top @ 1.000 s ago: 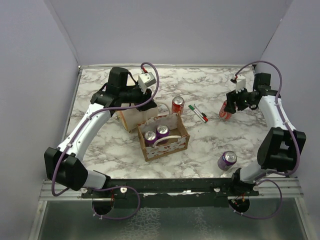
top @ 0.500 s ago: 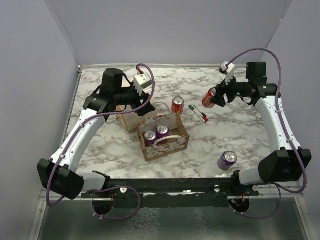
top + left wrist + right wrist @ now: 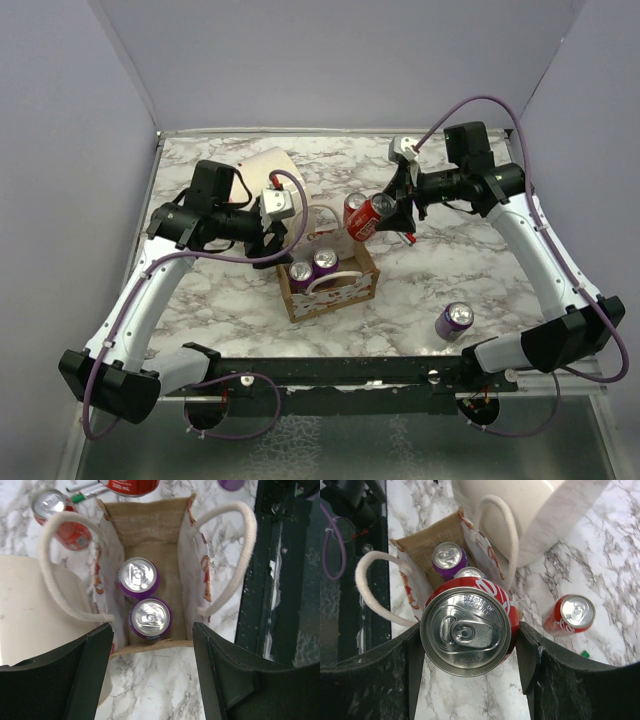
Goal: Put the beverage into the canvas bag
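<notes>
Evidently caught mid-delivery: carried a red can [image 3: 466, 632], clamped fast in the right gripper [image 3: 390, 205], tilted on its side just above the far end of the bag [image 3: 340, 293]. Not yet lowered in. Held the left gripper [image 3: 150, 675] spread apart and empty over the bag's near end, between the rope handles. Already stowed inside, upright: two purple cans [image 3: 139, 577]. Judged next: to line the can up with the free tan floor beyond the purple pair, clear of the handles, and only then to let go. Set out on the white-and-grey marble table [image 3: 480, 270]: a second red can [image 3: 572, 614] just beyond the bag, a cream cylinder [image 3: 262, 165] to its left, a loose purple can [image 3: 455, 320] well to the right. Shot inside plain lilac-grey walls [image 3: 340, 60].
</notes>
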Controlling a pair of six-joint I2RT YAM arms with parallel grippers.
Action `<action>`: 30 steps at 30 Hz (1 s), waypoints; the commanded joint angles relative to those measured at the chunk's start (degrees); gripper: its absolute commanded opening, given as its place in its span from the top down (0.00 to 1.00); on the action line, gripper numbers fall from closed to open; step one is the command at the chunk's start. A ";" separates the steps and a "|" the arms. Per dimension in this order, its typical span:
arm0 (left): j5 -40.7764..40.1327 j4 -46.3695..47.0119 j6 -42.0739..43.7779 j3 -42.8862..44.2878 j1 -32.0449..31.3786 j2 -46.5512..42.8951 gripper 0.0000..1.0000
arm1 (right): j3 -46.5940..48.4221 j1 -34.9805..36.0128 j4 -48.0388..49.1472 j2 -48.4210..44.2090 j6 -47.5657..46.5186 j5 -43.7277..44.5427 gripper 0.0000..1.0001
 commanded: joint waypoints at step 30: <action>4.72 -10.15 9.69 2.24 -25.85 10.88 0.84 | 0.44 7.70 0.76 6.90 -1.05 -3.60 0.99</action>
